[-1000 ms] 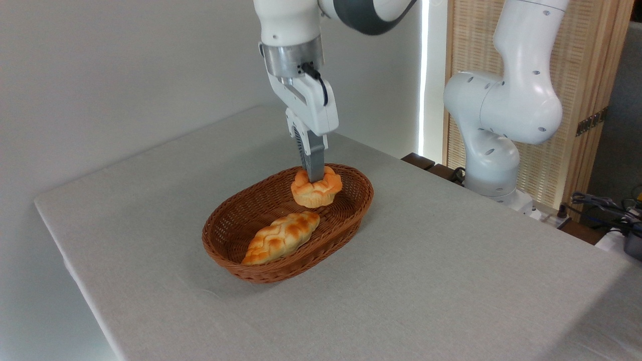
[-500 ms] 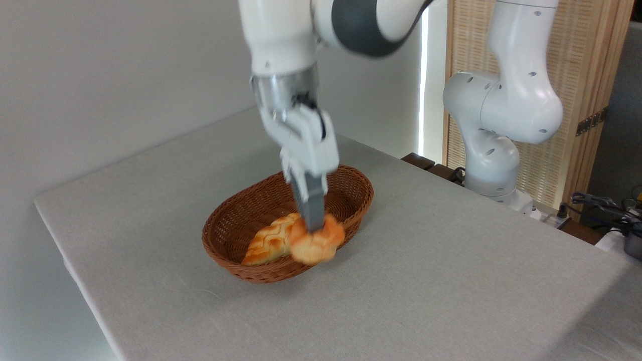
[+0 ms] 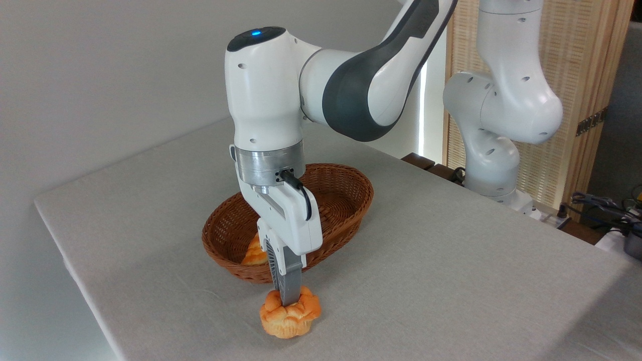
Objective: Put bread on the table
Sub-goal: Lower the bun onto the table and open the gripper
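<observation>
The bread (image 3: 290, 317), a small round orange bun with a knotted top, sits low on the grey table (image 3: 451, 281) just in front of the wicker basket. My gripper (image 3: 288, 300) comes straight down onto its top and is shut on it; the grey fingers (image 3: 287, 281) press into the bun's crown. Whether the bun's base touches the cloth or hovers just above it is not clear from this angle.
The brown oval wicker basket (image 3: 346, 193) stands behind the gripper, with a braided loaf (image 3: 254, 254) inside, mostly hidden by the hand. The arm's white base (image 3: 494, 150) rises at the back right. The table's front-left edge runs well away from the bun.
The gripper carried the bun out of the basket, over its front rim, and down toward the table in front of it. The arm now leans far forward over the basket.
</observation>
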